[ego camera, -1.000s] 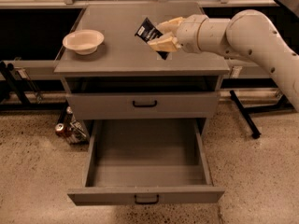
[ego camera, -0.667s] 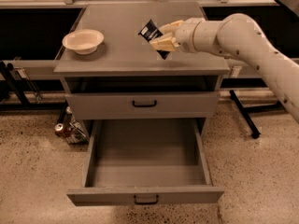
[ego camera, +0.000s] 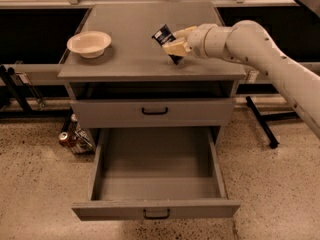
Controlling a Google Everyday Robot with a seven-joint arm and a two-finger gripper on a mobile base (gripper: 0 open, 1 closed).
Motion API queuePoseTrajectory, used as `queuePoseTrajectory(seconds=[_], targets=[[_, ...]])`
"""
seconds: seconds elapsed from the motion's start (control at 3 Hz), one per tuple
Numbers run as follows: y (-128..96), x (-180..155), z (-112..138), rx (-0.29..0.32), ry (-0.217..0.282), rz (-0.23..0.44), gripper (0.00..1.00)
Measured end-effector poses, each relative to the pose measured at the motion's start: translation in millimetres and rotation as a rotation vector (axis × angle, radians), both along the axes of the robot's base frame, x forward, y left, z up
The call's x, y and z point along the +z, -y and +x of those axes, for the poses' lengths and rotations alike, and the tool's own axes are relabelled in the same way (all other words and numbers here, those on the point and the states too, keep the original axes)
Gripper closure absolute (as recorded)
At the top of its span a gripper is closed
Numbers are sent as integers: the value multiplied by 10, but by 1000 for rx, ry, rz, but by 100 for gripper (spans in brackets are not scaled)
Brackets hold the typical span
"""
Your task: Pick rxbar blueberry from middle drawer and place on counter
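Shows a grey cabinet point(ego camera: 227, 91) from the front and slightly above. In the upper right of the frame, reaching in from the right edge on a pale arm point(ego camera: 260, 49), a gripper point(ego camera: 174, 43) over the right half of the worktop point(ego camera: 130, 59). Between its opening cream fingers point(ego camera: 184, 32), a dark blue snack bar point(ego camera: 161, 35), tilted, top corner leaning toward the upper left, lower end close to the worktop; cannot tell whether touching. At the upper left, near the worktop's left edge, a cream bowl point(ego camera: 89, 43), upright, well apart from the bar. Just below the worktop, a closed drawer point(ego camera: 200, 113) with a black handle. Under that, at the bottom centre, the lowest drawer point(ego camera: 200, 209) pulled out toward the viewer, its grey inside showing. At the left, beside the cabinet on the speckled floor point(ego camera: 30, 184), some cans point(ego camera: 67, 136).
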State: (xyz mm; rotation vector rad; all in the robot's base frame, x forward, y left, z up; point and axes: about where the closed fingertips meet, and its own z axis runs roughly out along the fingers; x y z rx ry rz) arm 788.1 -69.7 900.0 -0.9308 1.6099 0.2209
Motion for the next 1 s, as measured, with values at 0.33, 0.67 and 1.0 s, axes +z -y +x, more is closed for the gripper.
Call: queuePoseTrajectory(seconds=[0.33,0.67,1.0], targets=[[28,-21,48,-14,-1,9,28],[36,-22,56,-16,2,14,0],[53,-25,71,-20,11,26,0]])
